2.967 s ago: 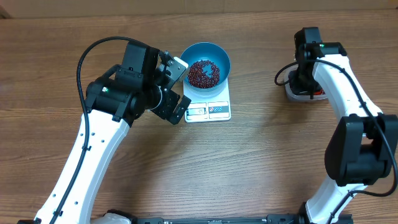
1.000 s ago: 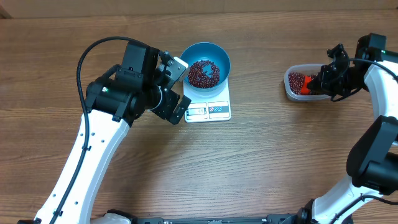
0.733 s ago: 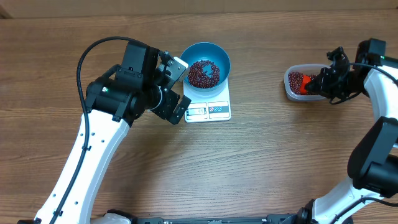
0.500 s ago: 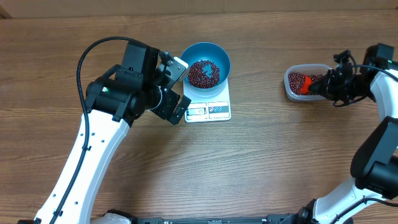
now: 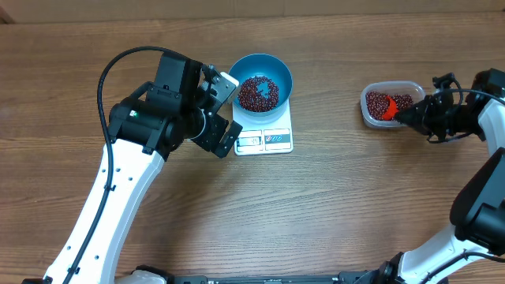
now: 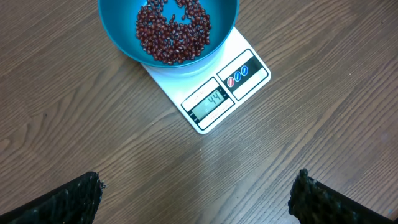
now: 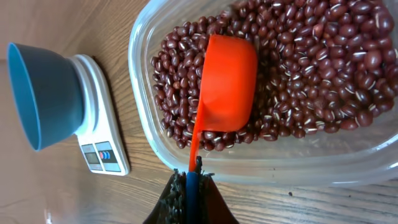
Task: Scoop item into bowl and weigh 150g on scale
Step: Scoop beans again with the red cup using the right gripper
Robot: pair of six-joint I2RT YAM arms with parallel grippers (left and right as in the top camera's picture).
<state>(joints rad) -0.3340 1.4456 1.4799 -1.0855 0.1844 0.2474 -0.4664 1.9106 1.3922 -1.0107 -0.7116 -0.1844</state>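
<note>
On a wooden table (image 5: 316, 205), the left pincer (image 5: 229, 113) hangs wide open and empty at the 9 o'clock side of the scale (image 5: 282, 126). The white scale carries a teal bowl (image 6: 115, 25) partly filled with red-brown beans (image 6: 174, 31). Its display (image 6: 208, 101), at the bowl's 6 o'clock, seems to read "44". Well apart at 3 o'clock, a clear tub (image 7: 140, 81) holds more beans, and there the right pincer (image 7: 189, 186) is clamped tight on the handle of an orange scoop (image 7: 227, 81).

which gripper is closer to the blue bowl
Left. The left gripper hangs beside the bowl; the right gripper is far off at the bean tub, holding the orange scoop.
</note>
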